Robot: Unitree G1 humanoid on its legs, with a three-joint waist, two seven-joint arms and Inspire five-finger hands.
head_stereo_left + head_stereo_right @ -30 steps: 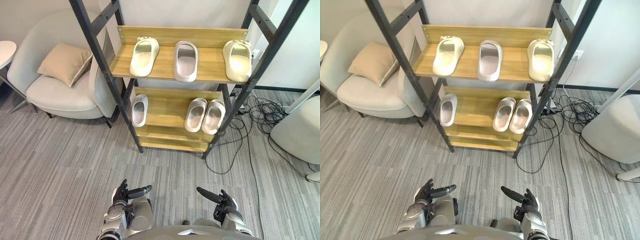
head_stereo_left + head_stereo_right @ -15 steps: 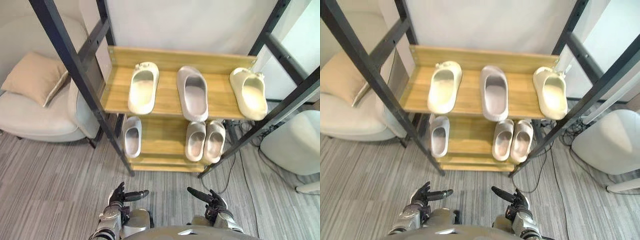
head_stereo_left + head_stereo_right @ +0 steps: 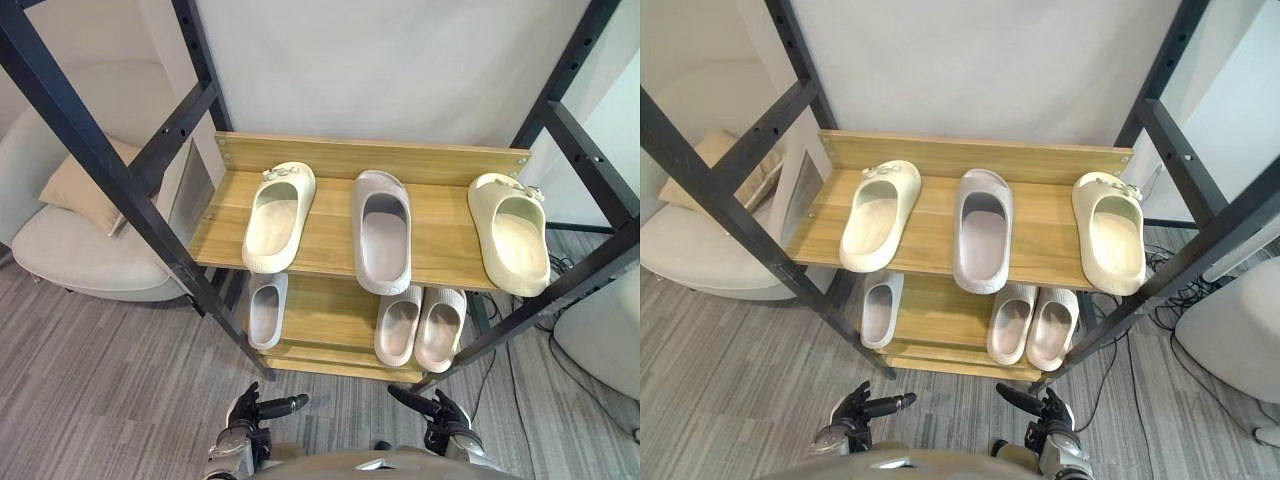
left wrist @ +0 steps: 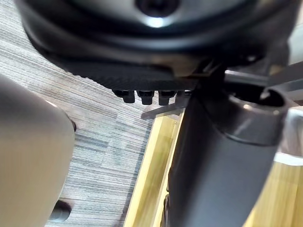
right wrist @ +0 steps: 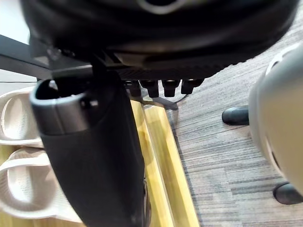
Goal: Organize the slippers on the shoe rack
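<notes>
Holds the left hand [image 3: 250, 414] and the right hand [image 3: 445, 416] low and level, side by side, well apart from each other. Points each thumb inward, straight toward the other hand. Lets the fingers rest loose and uncurled, closed on nothing.

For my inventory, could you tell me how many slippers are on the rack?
6 slippers: three on the upper shelf, one lower left, a pair lower right; the upper shelf may hide more.
</notes>
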